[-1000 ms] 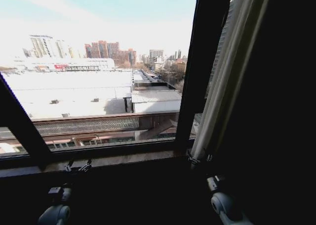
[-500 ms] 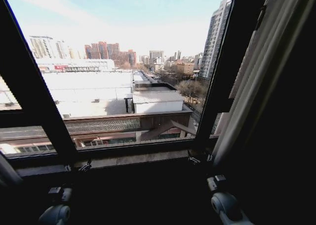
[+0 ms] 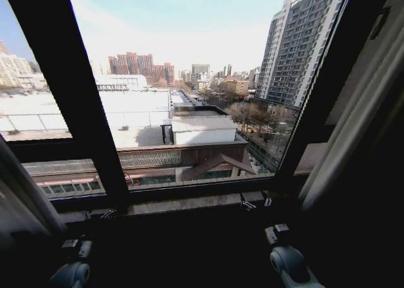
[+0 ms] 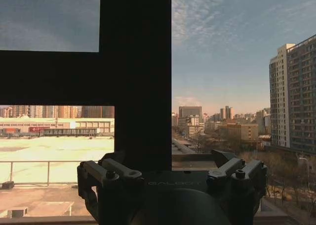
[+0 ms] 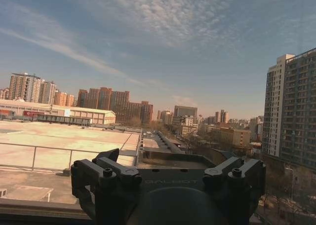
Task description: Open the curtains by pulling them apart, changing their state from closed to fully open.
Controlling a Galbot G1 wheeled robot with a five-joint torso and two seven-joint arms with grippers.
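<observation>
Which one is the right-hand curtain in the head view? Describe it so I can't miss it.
Start at the big window with black frame bars. Follow the slanted right frame bar outward; the right curtain is the pale pleated strip gathered beside it, lighter than the dark bar and wall.

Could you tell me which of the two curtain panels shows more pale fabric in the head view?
The right curtain panel: a long pale diagonal strip; the left curtain panel is a dim grey sliver.

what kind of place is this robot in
Most likely an upper-floor room in a city building, seen from just inside a large window. Black window frame bars cross the glass, curtains hang pulled to the sides, and outside lie rooftops below and a high-rise tower.
</observation>
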